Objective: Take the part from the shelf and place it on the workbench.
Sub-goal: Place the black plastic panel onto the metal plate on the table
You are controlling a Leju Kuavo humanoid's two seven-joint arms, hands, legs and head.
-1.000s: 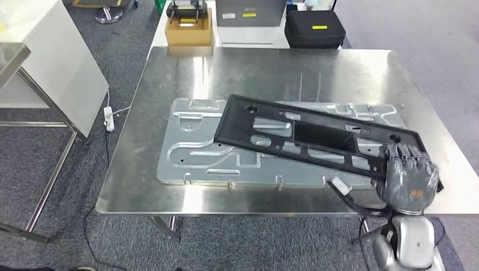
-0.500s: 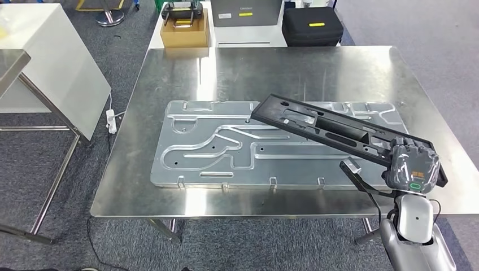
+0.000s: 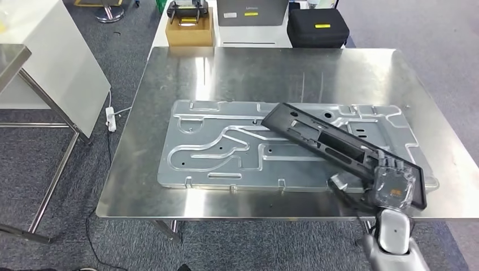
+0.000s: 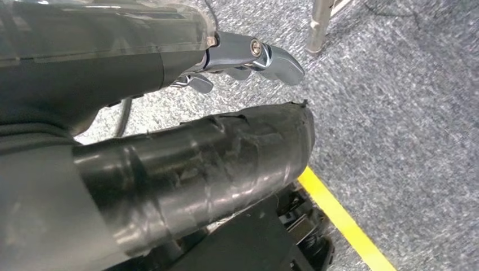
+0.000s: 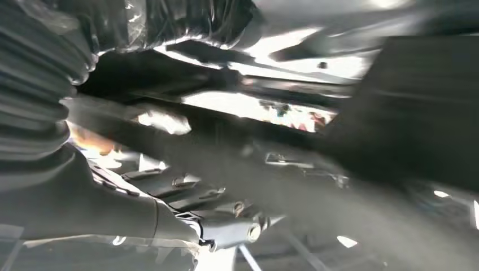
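Observation:
A long black frame-shaped part [image 3: 322, 138] lies slanted across a silver stamped panel [image 3: 214, 147] on the steel workbench [image 3: 254, 73]. My right hand [image 3: 393, 188] grips the part's near end by the bench's front right edge. Whether the far end touches the panel I cannot tell. In the right wrist view the dark part [image 5: 395, 113] shows blurred, just beyond my fingers [image 5: 226, 220]. My left hand [image 4: 186, 113] hangs over grey carpet, its fingers [image 4: 265, 53] stretched out and holding nothing.
Behind the bench stand a cardboard box [image 3: 189, 31], a grey case [image 3: 251, 11] and a black case [image 3: 318, 28]. A white table [image 3: 51, 68] and a power strip [image 3: 110, 118] are at the left. A yellow floor line [image 4: 339, 220] runs below my left hand.
My right hand has drawn back toward the bench's front edge. The black part has swung with it, from lying broadly across the panel to a steeper slant on the panel's right half.

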